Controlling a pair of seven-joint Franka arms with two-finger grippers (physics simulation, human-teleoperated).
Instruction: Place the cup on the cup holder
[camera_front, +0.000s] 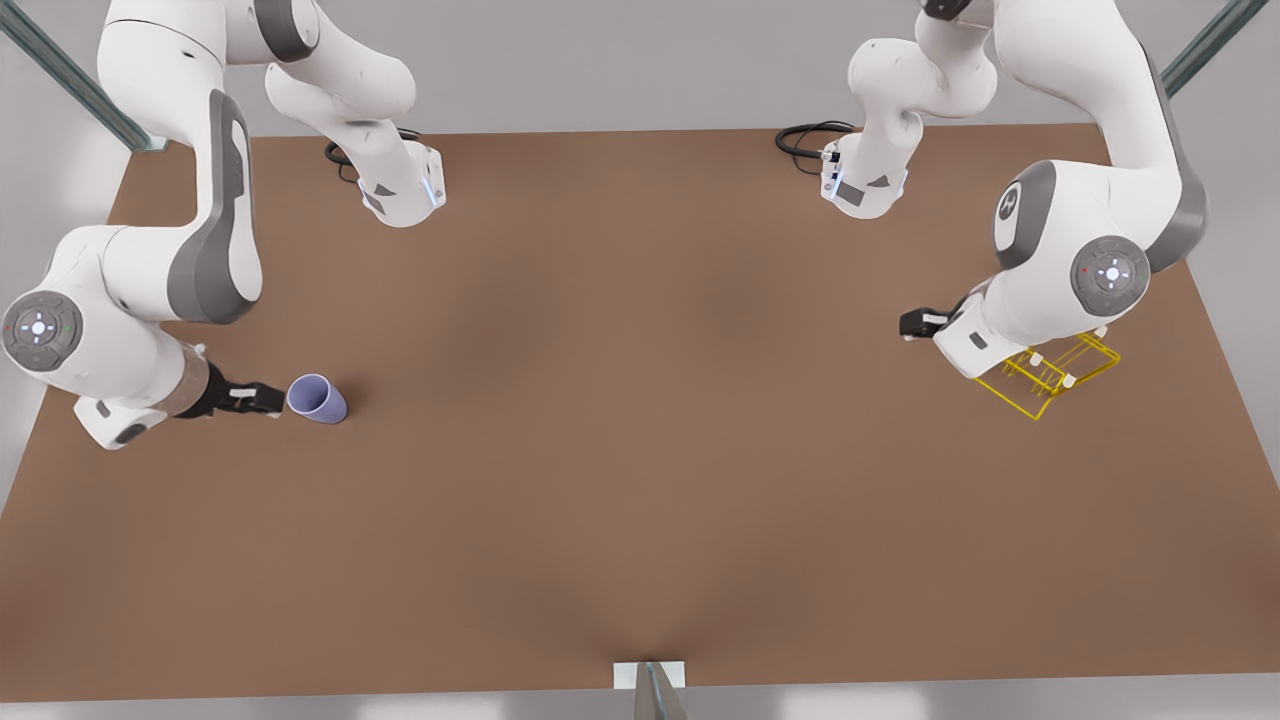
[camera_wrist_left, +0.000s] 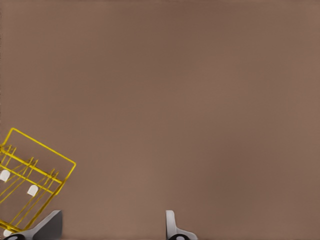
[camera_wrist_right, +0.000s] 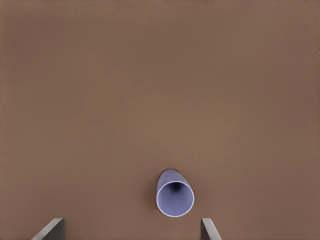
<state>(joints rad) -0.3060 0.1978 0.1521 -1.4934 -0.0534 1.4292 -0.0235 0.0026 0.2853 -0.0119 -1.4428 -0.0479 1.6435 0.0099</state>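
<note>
Right gripper (camera_front: 272, 401) hovers low over the worktop (camera_front: 640, 420) near the edge on the front view's left, with its fingers (camera_wrist_right: 50, 230) spread well apart and nothing between them. The cup (camera_front: 318, 399) stands just beside the fingertips, apart from them, upright with its open mouth facing upward. In the right wrist view the cup (camera_wrist_right: 174, 193) sits ahead of the open jaws and well right of the middle between them.

Left gripper (camera_front: 912, 324) waits near the opposite edge of the worktop, beside the cup holder (camera_front: 1050, 372). Its fingers (camera_wrist_left: 172, 225) are also set apart and empty. The cup holder (camera_wrist_left: 30, 175) rests on the worktop close to that gripper, well apart from the cup.

Handling assessment: the cup appears thin-walled, rigid and light, with a smooth surface that is likely to slip under a weak pinch. The taper, wider at the rim, means a grip on the outer wall tends to slide toward the narrow base. The recommended hold is across the wall just below the rim, one finger on each side, or one finger inside and one outside the rim. The wire pegs of the cup holder look thin and easily displaced, so the cup is probably best lowered mouth-down over a peg without side load.
</note>
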